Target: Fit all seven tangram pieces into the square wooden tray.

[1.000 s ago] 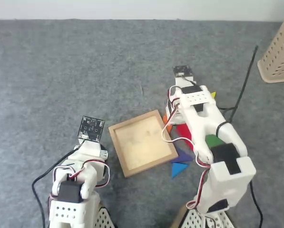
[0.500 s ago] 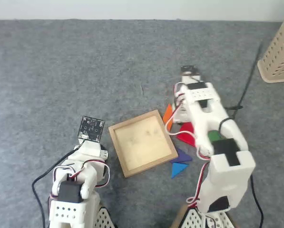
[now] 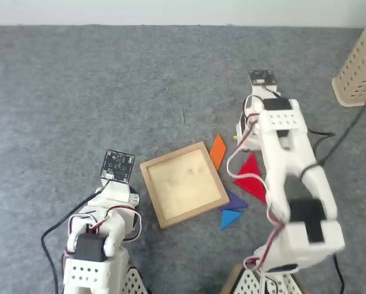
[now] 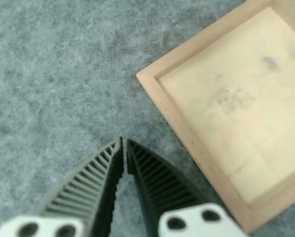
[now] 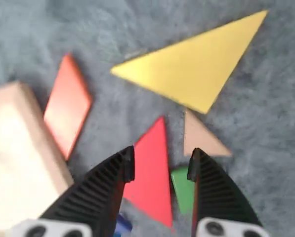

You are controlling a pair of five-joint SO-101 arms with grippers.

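My right gripper (image 5: 162, 152) hangs jaws apart, the red triangle (image 5: 149, 182) under the gap. I'd drop straight, centring its edges before pinching

R gripper (image 5: 162, 150) open over red triangle (image 5: 153, 180); yellow triangle (image 5: 191, 69), orange parallelogram (image 5: 67, 111), green pc (image 5: 183, 190) nearby.

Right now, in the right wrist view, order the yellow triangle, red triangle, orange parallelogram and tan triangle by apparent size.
1. yellow triangle
2. red triangle and orange parallelogram, too alike to rank
3. tan triangle
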